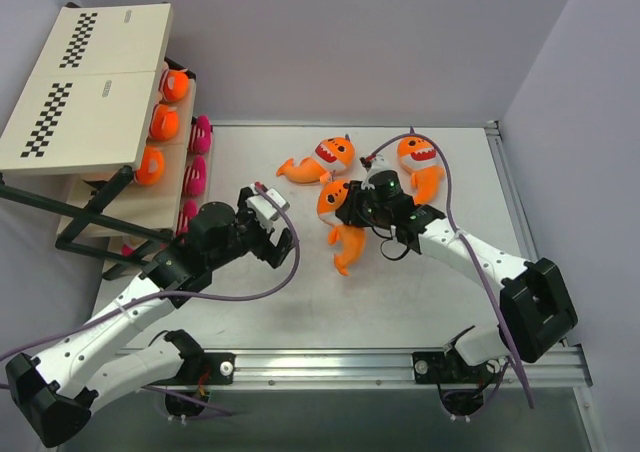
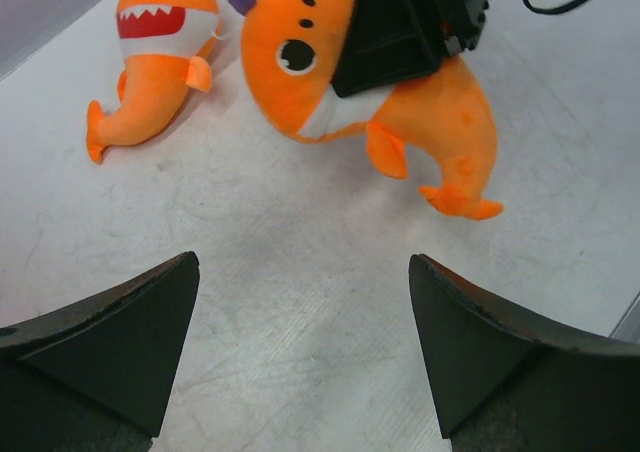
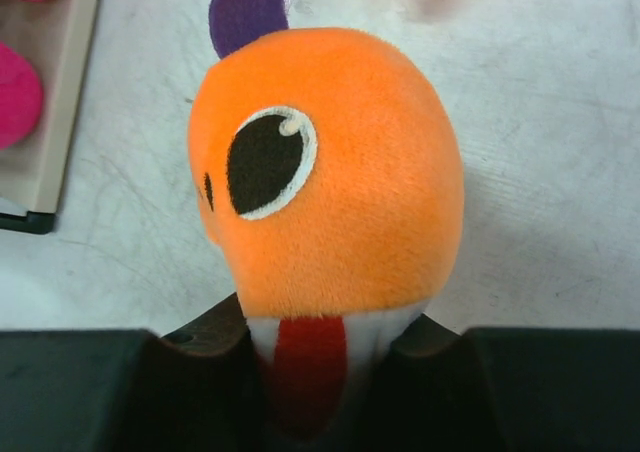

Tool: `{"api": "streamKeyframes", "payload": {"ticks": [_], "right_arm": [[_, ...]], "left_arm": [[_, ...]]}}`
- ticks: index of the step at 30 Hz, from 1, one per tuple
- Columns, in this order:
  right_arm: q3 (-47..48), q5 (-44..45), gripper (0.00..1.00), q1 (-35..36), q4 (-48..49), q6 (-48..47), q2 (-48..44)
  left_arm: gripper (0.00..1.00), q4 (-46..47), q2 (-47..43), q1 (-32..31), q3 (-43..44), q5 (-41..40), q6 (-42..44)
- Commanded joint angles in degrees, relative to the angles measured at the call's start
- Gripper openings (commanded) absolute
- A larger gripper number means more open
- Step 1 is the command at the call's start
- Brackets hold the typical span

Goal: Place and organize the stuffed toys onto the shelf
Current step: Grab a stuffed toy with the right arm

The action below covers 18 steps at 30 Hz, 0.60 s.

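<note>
Shelf (image 1: 95,82) of cream boards stands at the far left of the table (image 1: 300,312). Orange toys (image 1: 163,122) and pink toys (image 1: 198,167) are lined up on its lower tiers. Left gripper (image 1: 283,240) hovers over bare tabletop, its jaws spread wide. Right gripper (image 1: 352,210) pinches an orange shark (image 1: 347,244) at mid-table, its fingers either side of the mouth. Two more sharks (image 1: 325,159) lie just beyond.

White arms (image 1: 100,332), black joints (image 1: 215,227), looping purple cables (image 1: 447,187).
</note>
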Motion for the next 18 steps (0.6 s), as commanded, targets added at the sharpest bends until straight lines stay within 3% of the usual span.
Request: {"api": "streamKeyframes", "payload": {"ticks": [1, 12, 18], "right_arm": [[4.5, -2.8, 0.0, 0.2, -4.0, -0.6, -2.7], [9.9, -11.3, 0.0, 0.2, -7.2, 2.7, -4.3], [10.0, -12.6, 0.0, 0.2, -7.9, 5.1, -5.4]], "left_arm": [[0.94, 3.2, 0.2, -2.7, 0.5, 3.6, 3.7], [0.94, 7.4, 1.6, -20.0, 0.7, -8.0, 13.6], [0.94, 13.1, 5.3, -25.4, -0.2, -13.0, 17.8]]}}
